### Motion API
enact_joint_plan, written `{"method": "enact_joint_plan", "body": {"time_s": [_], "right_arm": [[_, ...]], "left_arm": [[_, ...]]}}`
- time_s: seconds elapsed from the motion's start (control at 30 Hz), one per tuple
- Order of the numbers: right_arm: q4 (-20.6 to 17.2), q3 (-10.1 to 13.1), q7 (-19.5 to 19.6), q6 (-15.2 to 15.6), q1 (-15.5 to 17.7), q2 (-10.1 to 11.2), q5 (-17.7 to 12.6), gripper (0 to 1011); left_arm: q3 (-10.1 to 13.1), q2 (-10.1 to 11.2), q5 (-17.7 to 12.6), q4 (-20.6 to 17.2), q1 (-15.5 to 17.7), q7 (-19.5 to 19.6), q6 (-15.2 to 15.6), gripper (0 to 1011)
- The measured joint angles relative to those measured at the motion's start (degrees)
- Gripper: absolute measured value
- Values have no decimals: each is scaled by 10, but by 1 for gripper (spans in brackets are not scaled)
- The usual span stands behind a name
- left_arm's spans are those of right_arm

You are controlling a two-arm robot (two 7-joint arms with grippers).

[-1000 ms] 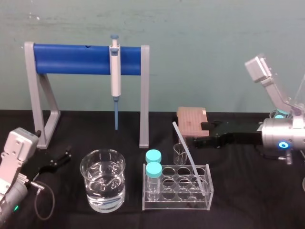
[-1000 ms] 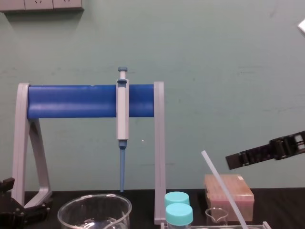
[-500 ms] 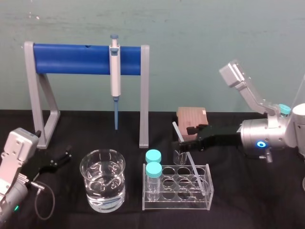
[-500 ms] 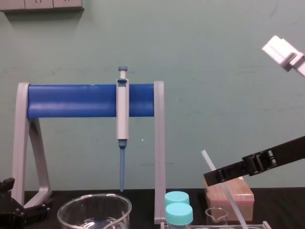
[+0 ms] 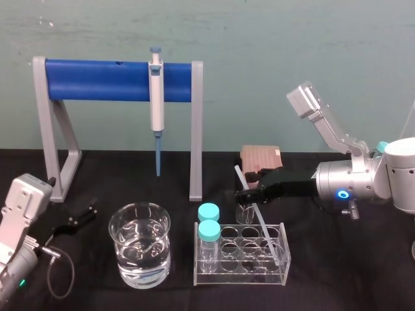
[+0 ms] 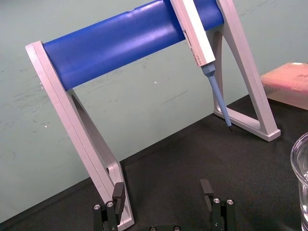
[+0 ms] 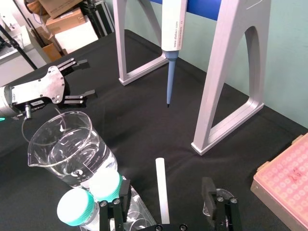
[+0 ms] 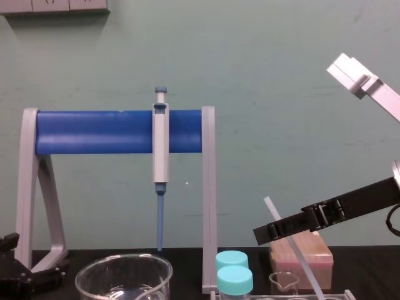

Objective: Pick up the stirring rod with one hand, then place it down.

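Note:
The stirring rod (image 5: pixel 260 218) is a translucent white stick that leans in the clear tube rack (image 5: pixel 240 279), its upper end pointing to the back left. My right gripper (image 5: pixel 243 191) reaches in from the right at the rod's upper part. In the right wrist view the rod (image 7: pixel 161 197) lies midway between the right gripper's (image 7: pixel 163 188) two fingers, with a gap on each side, so the gripper is open. From the chest view the black fingers (image 8: pixel 275 230) cross in front of the rod (image 8: pixel 305 267). My left gripper (image 5: pixel 78 218) rests open on the table at the left.
A pipette (image 5: pixel 156 84) hangs on the blue-barred stand (image 5: pixel 97 81) at the back. A water-filled beaker (image 5: pixel 139 245) stands left of the rack. Two teal-capped vials (image 5: pixel 209 230) sit in the rack's left end. A small beaker (image 5: pixel 245 211) and a pink tip box (image 5: pixel 260 158) lie behind it.
My right gripper has moved left from beside the tip box until its fingers straddle the rod's upper part. The rod and the left arm have stayed still.

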State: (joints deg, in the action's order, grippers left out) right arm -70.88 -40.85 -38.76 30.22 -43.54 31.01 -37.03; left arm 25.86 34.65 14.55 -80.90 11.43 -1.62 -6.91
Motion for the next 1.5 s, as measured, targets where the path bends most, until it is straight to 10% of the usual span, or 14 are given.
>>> {"method": "enact_joint_plan", "body": {"time_s": [0.97, 1.5], "right_arm": [[-7, -13, 5, 1, -3, 10, -8, 91], [-29, -4, 12, -6, 8, 22, -19, 70]], "left_arm": [[0, 0, 0, 0, 0, 0, 0, 1005], [0, 0, 0, 0, 0, 0, 0, 1005]]}}
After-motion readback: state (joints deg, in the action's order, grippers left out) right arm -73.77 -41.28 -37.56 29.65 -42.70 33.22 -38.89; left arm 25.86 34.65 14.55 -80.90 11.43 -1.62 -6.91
